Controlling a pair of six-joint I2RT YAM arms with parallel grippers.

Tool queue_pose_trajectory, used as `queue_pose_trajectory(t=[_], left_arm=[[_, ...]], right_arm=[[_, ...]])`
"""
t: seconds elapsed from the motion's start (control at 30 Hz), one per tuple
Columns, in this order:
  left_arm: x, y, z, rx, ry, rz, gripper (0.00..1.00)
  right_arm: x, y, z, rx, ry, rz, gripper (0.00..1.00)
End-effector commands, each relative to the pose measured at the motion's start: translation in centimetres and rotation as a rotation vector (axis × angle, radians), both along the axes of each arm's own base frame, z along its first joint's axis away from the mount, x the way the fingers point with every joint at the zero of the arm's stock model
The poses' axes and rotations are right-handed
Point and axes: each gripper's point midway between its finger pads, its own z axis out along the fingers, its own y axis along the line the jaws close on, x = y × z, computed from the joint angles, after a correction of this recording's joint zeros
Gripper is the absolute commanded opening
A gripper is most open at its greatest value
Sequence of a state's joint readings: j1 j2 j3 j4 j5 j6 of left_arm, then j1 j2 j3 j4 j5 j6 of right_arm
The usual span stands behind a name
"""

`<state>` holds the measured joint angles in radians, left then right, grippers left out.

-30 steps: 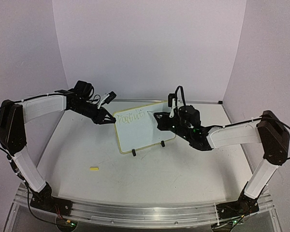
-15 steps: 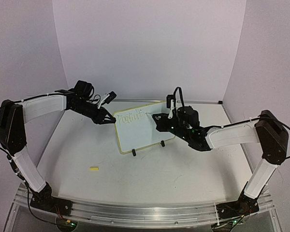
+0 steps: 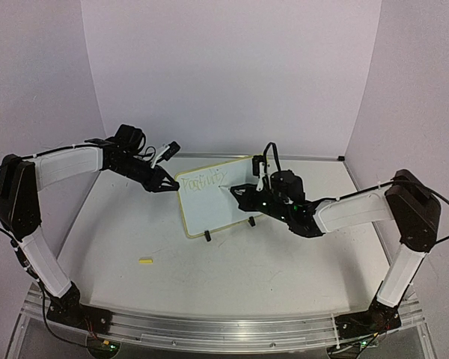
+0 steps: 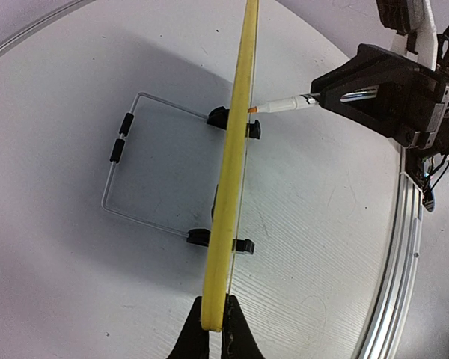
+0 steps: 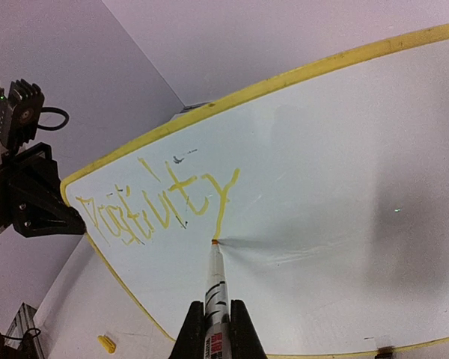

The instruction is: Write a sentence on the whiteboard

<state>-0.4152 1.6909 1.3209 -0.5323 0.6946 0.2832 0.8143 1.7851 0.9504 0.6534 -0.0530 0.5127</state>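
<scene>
While the left jaws are clamped on the edge of the whiteboard (image 4: 230,217), the right jaws are clenched around a marker pen (image 5: 215,280), whose tip is pressed to the board face at the last stroke of the sentence (image 5: 156,206) (yellow, one line); the board is stood on the tabletop (image 3: 247,262).

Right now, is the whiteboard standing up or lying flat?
Standing up: the whiteboard rests on its black feet, wire stand behind, the left gripper pinching its rim.
</scene>
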Motion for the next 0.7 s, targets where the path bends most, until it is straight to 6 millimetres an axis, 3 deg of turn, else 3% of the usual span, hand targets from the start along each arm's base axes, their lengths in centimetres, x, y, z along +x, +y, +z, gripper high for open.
queue_pose_trajectory(t=[0.0, 0.43, 0.67], left_arm=[[-0.5, 0.1, -1.5, 0.068, 0.021, -0.01, 0.0], [-0.7, 0.0, -1.6, 0.068, 0.023, -0.011, 0.0], [-1.0, -0.2, -1.7, 0.072, 0.028, -0.019, 0.0]], right_arm=[[0.2, 0.2, -0.6, 0.011, 0.01, -0.004, 0.0], [-2.1, -0.7, 4.7, 0.07, -0.074, 0.068, 0.0], [-3.0, -1.7, 6.0, 0.083, -0.066, 0.122, 0.0]])
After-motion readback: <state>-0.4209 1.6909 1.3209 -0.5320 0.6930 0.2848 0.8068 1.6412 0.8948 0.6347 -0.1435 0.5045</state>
